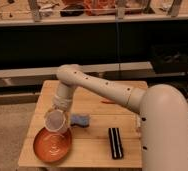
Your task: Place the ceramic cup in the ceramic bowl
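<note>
Pale cup (pixel 56 121) is clamped in the gripper (pixel 58 111), hanging just below it, mouth tilted toward the camera, over the far rim of the orange bowl (pixel 49 149) on the wooden table (pixel 94 145). A blue-grey lump (pixel 80 120) lies beside it.

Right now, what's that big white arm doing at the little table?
A one-armed robot is putting a ceramic cup into the ceramic bowl. Its end effector is at the cup, which sits over the bowl's far rim, not yet inside. A blue-grey lump and a black bar lie nearby on the wooden table.
</note>
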Motion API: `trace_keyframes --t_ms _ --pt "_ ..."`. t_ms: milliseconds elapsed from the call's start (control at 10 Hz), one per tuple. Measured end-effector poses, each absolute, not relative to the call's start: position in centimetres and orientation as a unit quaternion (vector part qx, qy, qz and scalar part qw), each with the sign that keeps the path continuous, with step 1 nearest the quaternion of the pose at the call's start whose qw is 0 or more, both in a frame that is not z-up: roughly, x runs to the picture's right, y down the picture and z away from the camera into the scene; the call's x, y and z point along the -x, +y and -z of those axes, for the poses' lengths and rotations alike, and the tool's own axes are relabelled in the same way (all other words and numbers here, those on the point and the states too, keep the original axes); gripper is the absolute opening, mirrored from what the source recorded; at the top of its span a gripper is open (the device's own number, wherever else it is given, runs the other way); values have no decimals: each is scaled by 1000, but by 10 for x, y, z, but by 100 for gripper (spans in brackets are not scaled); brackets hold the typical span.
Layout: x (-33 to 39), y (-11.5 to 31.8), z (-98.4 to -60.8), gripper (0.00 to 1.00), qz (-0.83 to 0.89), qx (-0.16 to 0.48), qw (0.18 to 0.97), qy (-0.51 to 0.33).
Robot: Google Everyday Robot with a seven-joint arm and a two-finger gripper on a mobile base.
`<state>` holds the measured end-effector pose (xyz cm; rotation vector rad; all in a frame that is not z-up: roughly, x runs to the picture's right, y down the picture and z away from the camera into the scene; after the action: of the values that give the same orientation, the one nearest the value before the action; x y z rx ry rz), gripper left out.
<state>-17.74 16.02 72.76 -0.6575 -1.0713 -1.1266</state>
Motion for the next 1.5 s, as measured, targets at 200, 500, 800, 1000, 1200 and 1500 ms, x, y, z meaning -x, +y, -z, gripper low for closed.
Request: trace_keyframes --t_ms 200,500,800,1000,1200,1500 --pt "177 161 -728 2 498 293 666 -472" --pt "180 163 -728 2 498 295 666 -470" --pt "182 166 -729 2 496 300 667 -468" --pt "182 167 -729 2 495 301 668 -466" --pt "183 167 -729 2 494 303 670 -464" --pt "185 168 -729 6 493 306 671 -461"
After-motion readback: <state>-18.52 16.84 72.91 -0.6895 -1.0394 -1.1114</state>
